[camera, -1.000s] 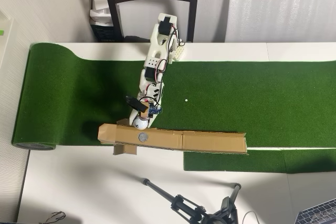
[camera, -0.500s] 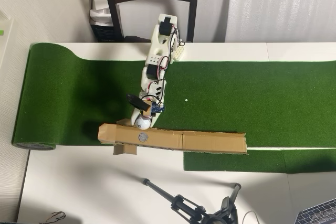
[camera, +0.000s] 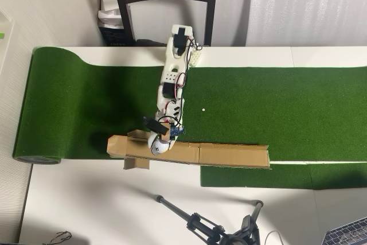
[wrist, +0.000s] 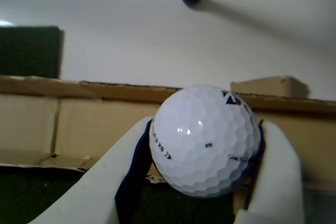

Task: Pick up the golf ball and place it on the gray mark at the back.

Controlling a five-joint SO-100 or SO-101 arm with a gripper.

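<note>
My smooth white pincer [wrist: 202,182] grips the dimpled white golf ball [wrist: 203,139] at lower center of the wrist view, over the folded cardboard trough [camera: 229,154] on green turf [camera: 275,107].

We lose the gray mark under the white dimpled golf ball [camera: 160,145]; its small black print [wrist: 163,151] reads blurred.

White dimpled golf ball [wrist: 205,140] clamped above the cardboard strip [camera: 229,155]

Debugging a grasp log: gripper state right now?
Gripper: closed on the golf ball, held over the cardboard strip.
</note>
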